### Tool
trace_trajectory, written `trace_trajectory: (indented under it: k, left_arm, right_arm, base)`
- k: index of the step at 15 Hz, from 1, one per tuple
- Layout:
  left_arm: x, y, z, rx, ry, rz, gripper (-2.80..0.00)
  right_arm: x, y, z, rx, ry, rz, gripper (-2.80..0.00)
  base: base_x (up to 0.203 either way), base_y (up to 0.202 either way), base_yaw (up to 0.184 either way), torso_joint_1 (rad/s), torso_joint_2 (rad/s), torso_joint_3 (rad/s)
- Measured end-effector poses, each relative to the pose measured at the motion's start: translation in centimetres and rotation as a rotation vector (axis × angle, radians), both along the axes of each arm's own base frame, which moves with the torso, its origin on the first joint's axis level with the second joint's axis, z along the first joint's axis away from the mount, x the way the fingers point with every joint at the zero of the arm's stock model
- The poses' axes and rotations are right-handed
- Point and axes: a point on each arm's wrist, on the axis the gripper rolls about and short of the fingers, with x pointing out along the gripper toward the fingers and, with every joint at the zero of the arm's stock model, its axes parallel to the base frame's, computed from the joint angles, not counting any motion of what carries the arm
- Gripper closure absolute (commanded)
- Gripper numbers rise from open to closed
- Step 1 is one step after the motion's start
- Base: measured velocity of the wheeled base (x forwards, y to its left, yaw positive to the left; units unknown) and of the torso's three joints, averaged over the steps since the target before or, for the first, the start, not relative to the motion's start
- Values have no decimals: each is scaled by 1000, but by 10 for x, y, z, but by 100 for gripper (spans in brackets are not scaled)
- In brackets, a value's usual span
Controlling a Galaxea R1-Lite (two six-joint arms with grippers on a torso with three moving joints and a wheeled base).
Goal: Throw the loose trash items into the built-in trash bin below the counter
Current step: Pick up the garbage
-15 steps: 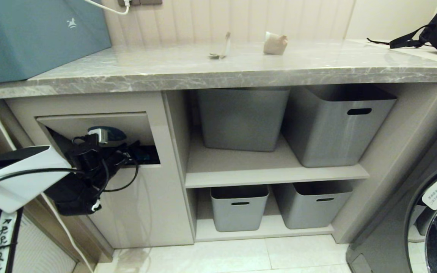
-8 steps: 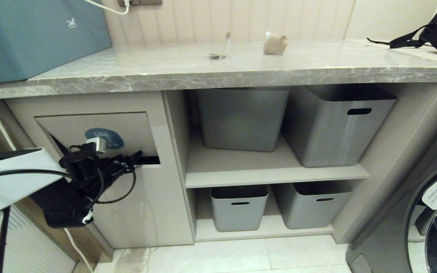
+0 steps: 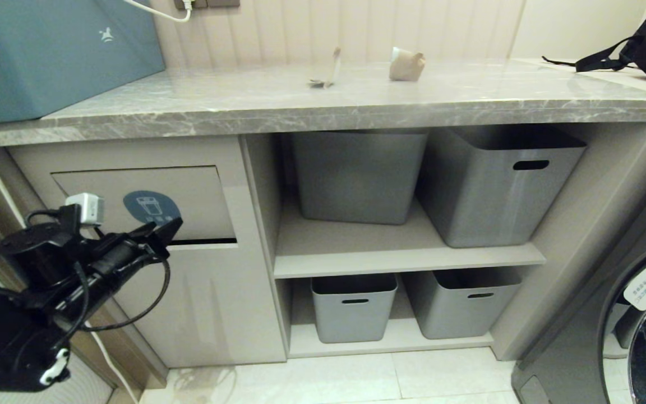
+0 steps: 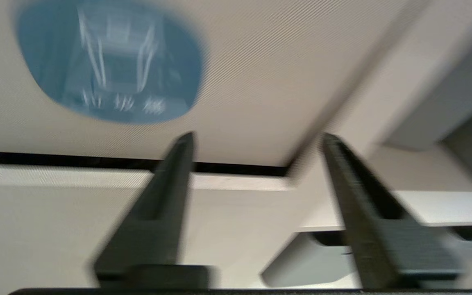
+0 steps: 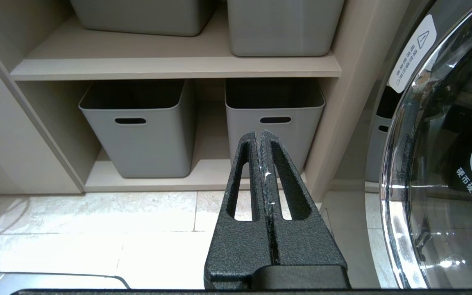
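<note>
The left pincer [image 3: 160, 233] hangs spread and empty just before the bin flap [image 3: 199, 193], nearly closed. The paper strip [image 3: 331, 70] and paper wad [image 3: 406, 64] lie at the bench's [image 3: 244, 109] back edge, awaiting pickup. The right pincer [image 5: 262, 141] is pressed together, idle.

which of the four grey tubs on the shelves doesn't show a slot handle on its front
The upper-left grey tub, beside the cabinet divider: its front is plain, while the upper-right tub and both lower tubs show dark slots.
</note>
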Motion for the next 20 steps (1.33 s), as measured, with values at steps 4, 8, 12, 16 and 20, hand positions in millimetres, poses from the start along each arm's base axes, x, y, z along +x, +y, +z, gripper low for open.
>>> trace_trajectory:
  k: [4, 8, 12, 16, 20]
  left_arm:
    - [-67, -2, 44, 11, -29, -20, 0]
    - [-158, -3, 68, 19, 4, -22, 0]
    - [-250, -4, 43, 96, 57, 0, 0]
    - [-308, -3, -17, 177, 92, 78, 0]
    - [-320, 0, -46, 216, 43, 192, 0]
  right_arm:
    - [0, 0, 0, 0, 0, 0, 0]
    - [0, 0, 0, 0, 0, 0, 0]
    - [0, 0, 0, 0, 0, 0, 0]
    - [0, 0, 0, 0, 0, 0, 0]
    - [0, 0, 0, 0, 0, 0, 0]
  base:
    - [0, 0, 0, 0, 0, 0]
    - [0, 0, 0, 0, 0, 0]
    - [0, 0, 0, 0, 0, 0]
    - [0, 0, 0, 0, 0, 0]
    - [0, 0, 0, 0, 0, 0]
